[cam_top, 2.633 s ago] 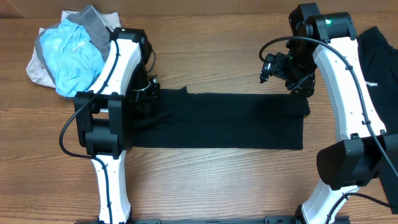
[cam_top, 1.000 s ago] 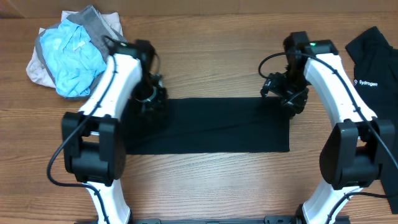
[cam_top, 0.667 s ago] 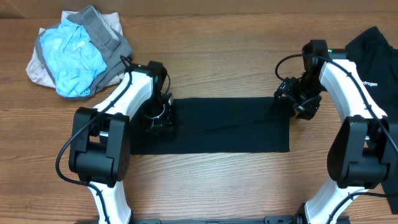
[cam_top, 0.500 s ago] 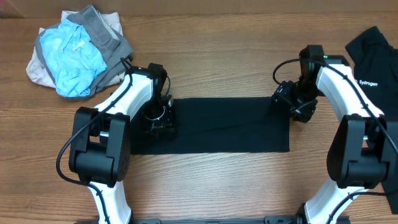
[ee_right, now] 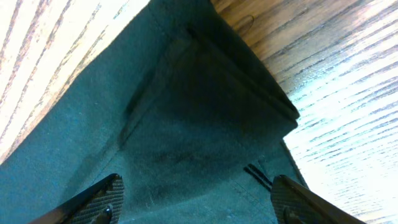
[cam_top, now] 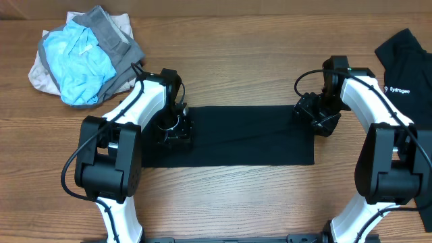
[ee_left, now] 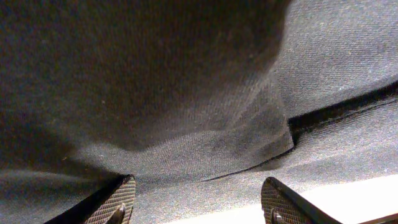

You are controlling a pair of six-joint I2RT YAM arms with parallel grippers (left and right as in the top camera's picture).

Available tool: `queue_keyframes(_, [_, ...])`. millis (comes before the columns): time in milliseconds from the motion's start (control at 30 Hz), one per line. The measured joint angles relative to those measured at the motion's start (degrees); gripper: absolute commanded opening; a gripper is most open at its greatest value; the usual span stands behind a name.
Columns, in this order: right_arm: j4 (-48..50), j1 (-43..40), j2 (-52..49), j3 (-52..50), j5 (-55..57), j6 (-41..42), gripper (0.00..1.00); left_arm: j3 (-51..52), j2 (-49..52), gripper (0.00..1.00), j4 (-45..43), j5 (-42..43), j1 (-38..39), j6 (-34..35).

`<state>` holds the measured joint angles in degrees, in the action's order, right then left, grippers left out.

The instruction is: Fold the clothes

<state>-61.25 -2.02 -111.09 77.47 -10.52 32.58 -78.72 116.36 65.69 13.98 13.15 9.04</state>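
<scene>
the black garment (cam_top: 243, 138) lies flat across the middle of the worktop (cam_top: 236, 202) as a long folded strip, its near edge straight and parallel to the worktop's near edge

the left gripper (cam_top: 174, 129) sits low on the strip's left part; in the wrist view its fingers (ee_left: 119, 200) stand apart with only loose cloth and a folded flap beyond them, nothing pinched. the right gripper (cam_top: 312, 116) is at the strip's far right corner, its fingers also spread, looking down on a layered hem with bare wood just beside it

what changed: a couple of seconds ago the strip reached further toward the right edge of the worktop; its right end now stops short of that. the left arm has slid from the strip's far left corner to a spot further in and nearer, and its fingers have just spread wider. the right arm came down to the corner

i read this as both grippers having let go after tidying the strip, so the lengthwise fold looks done and a crosswise fold, one end over the other, probably remains

at the far left corner the light-blue, grey and beige bundle (cam_top: 81, 57) is well apart, as is the sydrogen-lettered black garment (cam_top: 405, 74) at the far right edge
</scene>
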Motion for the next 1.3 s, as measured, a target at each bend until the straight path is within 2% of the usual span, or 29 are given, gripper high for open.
queue_keyframes(500, [2.1,0.2,0.0,-0.4,0.0,0.4,0.80,0.0,0.0,0.70,0.0,0.0,0.0,0.0])
queue_keyframes(867, [8.2,0.2,0.0,-4.8,0.1,0.4,0.79,0.0,0.0,0.71,-0.1,0.0,0.0,0.0])
queue_keyframes(1133, [8.5,-0.9,0.0,-4.8,0.1,0.2,0.61,0.0,0.0,0.72,-0.2,-0.1,0.0,0.0])
queue_keyframes(1300, [8.6,-1.3,0.0,-4.7,0.3,0.4,0.57,0.0,0.0,0.73,-0.3,-0.1,0.0,0.0])
